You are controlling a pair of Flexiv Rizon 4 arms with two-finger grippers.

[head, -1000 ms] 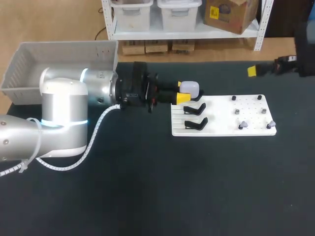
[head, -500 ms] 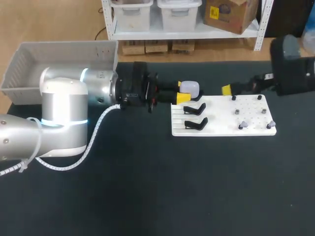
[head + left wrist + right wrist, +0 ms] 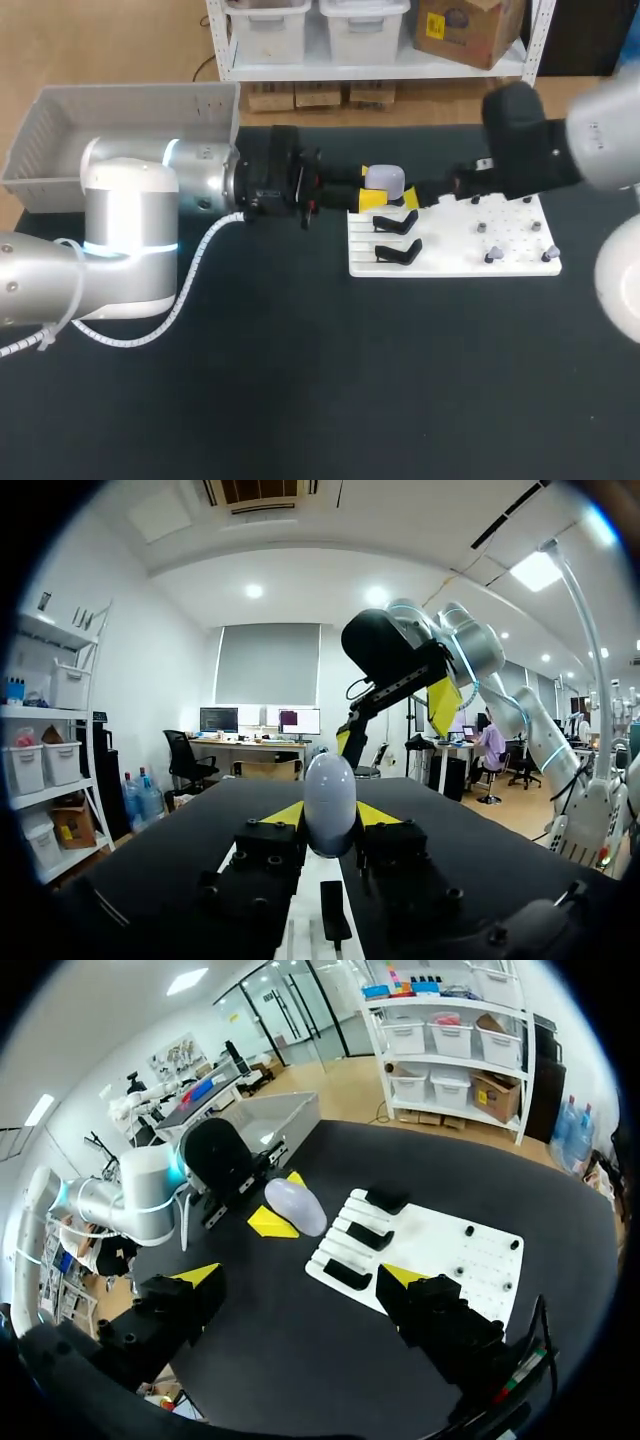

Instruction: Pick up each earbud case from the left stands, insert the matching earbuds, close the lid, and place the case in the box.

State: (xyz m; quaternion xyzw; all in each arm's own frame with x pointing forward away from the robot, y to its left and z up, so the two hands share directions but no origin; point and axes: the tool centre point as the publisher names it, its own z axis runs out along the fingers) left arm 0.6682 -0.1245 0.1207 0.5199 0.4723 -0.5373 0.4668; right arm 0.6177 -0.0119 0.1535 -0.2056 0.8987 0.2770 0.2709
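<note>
Tabletop (image 3: 300, 400) as I see it from the remote station, with every place given from the white board (image 3: 455, 262).

- **Box** (image 3: 60, 110): grey and open-topped, well apart to the board's left, on the far side.
- **Left arm** (image 3: 130, 240): comes in from the left and lies level, pointing toward the board's far left corner.
- **Left tool** (image 3: 377, 186): sits just at that corner. Its two yellow tips are pressed onto the case (image 3: 388, 178) from two sides. In the left wrist view, the case's rounded end stands up between the tips.
- **Case**: pale and smooth, held just off the board's left end, near its far corner.
- **Stands** (image 3: 370, 1235): three black ones in a row along the board's left end.
- **Grey pieces** (image 3: 490, 256): small, set among the pegs on the board's right half.
- **Right tool** (image 3: 300, 1276): over the board's far edge, just right of the case. Its fingers are spread wide with nothing between them. From its wrist view, the board lies under and ahead of it, with the case beyond the board's left end.
- **Right arm** (image 3: 540, 150): comes in from the right, over the board's far right corner.
</note>
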